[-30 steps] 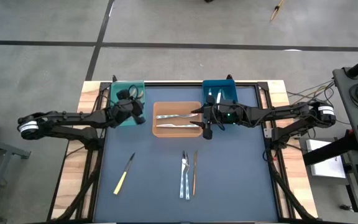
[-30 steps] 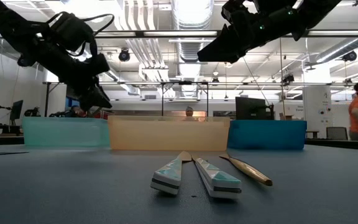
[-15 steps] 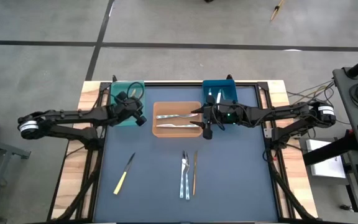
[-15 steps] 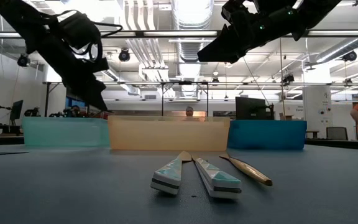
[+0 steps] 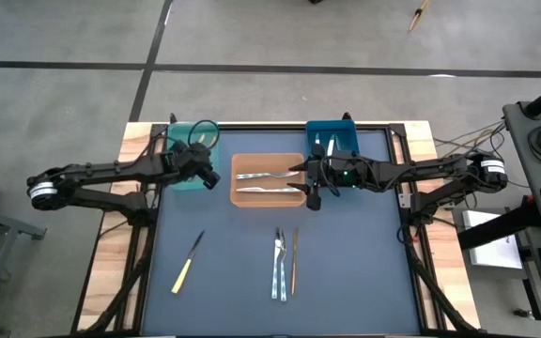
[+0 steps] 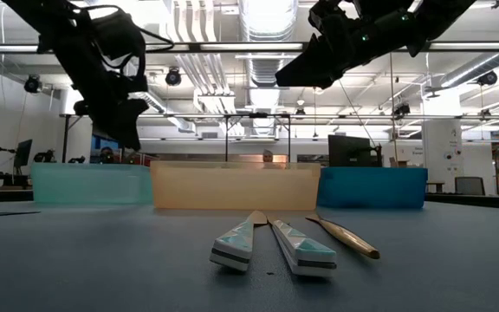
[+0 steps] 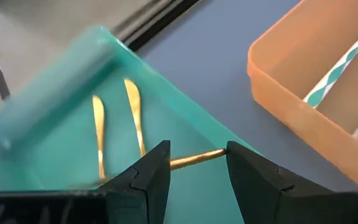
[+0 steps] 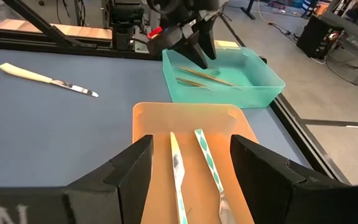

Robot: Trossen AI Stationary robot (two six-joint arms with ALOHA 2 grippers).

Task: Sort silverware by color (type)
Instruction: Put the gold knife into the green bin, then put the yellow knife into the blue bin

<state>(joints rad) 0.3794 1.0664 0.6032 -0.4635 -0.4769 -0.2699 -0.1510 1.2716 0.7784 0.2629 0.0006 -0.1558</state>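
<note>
Gold piece: a slim gold utensil [image 7: 194, 158] lies across the gap between the left gripper [image 7: 197, 163] fingers, over the teal bin [image 5: 178, 178]. Whether the pads clamp it or it lies loose on the bin floor below them, cannot tell.
Left gripper: jaws partly apart, hanging above the teal bin's near corner, tilted down into it.
Teal bin contents: two more gold pieces [image 7: 117, 121] side by side on the floor; the right wrist view shows the same gold items [image 8: 201, 78] there.
Orange bin [image 5: 238, 200]: middle of the row, holds two silver pieces with patterned teal-and-white handles [image 5: 269, 181].
Right gripper [image 8: 188, 155]: jaws half open, nothing between them, parked above the orange bin's edge toward the blue bin [image 5: 346, 131].
Blue bin: some silverware inside, mostly hidden by the arm.
Left on table: cream-handled knife [image 5: 188, 262] well to the left side; two patterned-handle pieces [image 5: 279, 263] and a gold piece [image 5: 295, 260] close together in the middle.
Step in hand, judged: dropping gold into teal.
Doing it well: open fully while low inside the walls, lift straight up so nothing drags out, then head for the remaining gold piece.
</note>
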